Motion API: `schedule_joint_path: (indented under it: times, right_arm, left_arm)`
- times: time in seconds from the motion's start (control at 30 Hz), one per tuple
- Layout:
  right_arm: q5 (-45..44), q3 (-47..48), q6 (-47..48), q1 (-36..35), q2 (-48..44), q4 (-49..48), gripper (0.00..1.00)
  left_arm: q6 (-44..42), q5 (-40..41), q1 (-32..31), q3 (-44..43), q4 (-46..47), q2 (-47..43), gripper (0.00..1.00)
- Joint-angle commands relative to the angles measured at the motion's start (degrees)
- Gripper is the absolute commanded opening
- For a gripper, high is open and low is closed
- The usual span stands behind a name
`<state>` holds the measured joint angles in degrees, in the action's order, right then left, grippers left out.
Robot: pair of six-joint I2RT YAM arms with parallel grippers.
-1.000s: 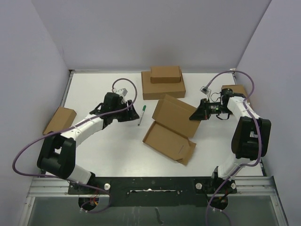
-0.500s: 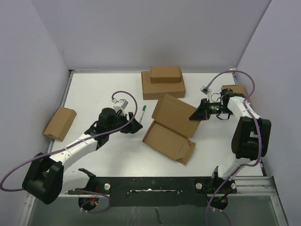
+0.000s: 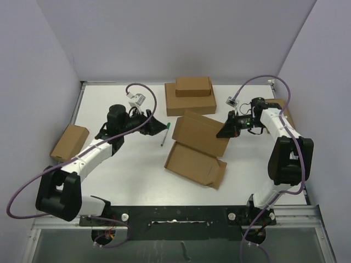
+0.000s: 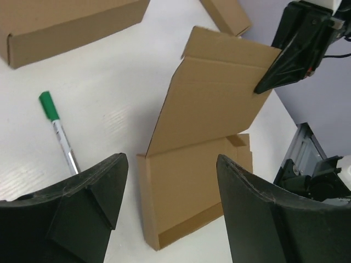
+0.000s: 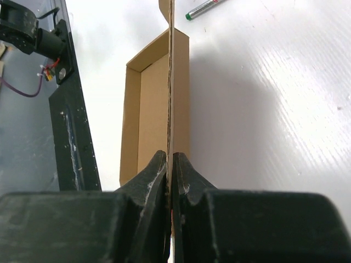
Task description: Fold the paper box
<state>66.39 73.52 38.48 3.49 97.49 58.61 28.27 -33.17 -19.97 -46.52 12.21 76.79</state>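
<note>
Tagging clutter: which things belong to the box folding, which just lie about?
Job: paper box, lid raised; right gripper, pinching the lid's edge; left gripper, open.
Lying about: green-capped pen; large box; smaller box on it; box at left edge.

Near-left worktop (image 3: 131,170): I see open room to pass.
Obstacle: pen (image 3: 164,133) lies between left pincer (image 3: 155,123) and paper box (image 3: 194,156).

readable text: none | paper box (image 3: 198,131) pinched in right gripper (image 3: 222,133): plain brown, unprinted | pen (image 3: 165,135) near left gripper (image 3: 156,121): any marking too small to tell
</note>
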Motion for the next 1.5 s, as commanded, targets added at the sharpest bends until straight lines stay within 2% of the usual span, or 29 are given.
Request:
schedule_joint_path:
  times: [0.0,0.13,0.23,0.33,0.5,0.77,0.93,1.1,1.27,1.33,1.43,1.47]
  right_arm:
    - [-1.6,4.4,3.7,-2.7,0.1,1.8,0.00]
    - [-3.0,9.5,7.4,-4.4,2.2,6.0,0.00]
    - [-3.1,13.7,10.7,-5.5,4.3,10.3,0.00]
    - [-3.7,16.0,12.1,-6.5,5.1,12.1,0.00]
    - [-4.4,16.9,13.8,-7.7,5.0,13.5,0.00]
    - [-5.0,18.1,15.1,-8.0,4.6,14.6,0.00]
    - [-4.5,18.8,15.2,-8.2,5.1,15.1,0.00]
    - [-4.4,18.8,15.2,-8.5,5.2,15.1,0.00]
    - [-4.3,18.6,15.1,-8.7,5.3,14.9,0.00]
    - [-4.4,18.5,15.1,-8.6,5.3,14.9,0.00]
    - [-4.3,18.3,14.8,-8.7,5.3,14.6,0.00]
    - [-4.4,18.3,14.5,-8.6,5.2,14.4,0.00]
  left_arm:
    - [-1.6,-9.8,1.1,-5.9,6.3,4.4,0.65]
    - [-3.6,-14.6,1.3,-7.8,7.9,7.9,0.66]
    - [-4.8,-17.9,1.5,-5.4,16.1,9.5,0.66]
    - [-5.0,-20.2,2.0,-4.9,19.3,10.8,0.66]
    - [-8.0,-18.6,2.1,-4.8,18.4,13.0,0.65]
    - [-5.9,-16.8,1.6,-0.8,25.8,14.8,0.60]
    - [-4.7,-16.7,1.0,-0.8,27.8,16.1,0.45]
    - [-3.4,-17.2,0.5,-1.0,30.6,18.1,0.41]
    - [-3.1,-17.4,-0.8,-2.0,31.2,19.8,0.30]
    - [-3.3,-17.0,-1.2,-2.2,31.1,20.1,0.21]
    - [-3.6,-15.4,-1.5,-1.7,31.0,19.8,0.02]
    - [-3.7,-14.8,-1.5,-1.4,31.0,19.5,0.00]
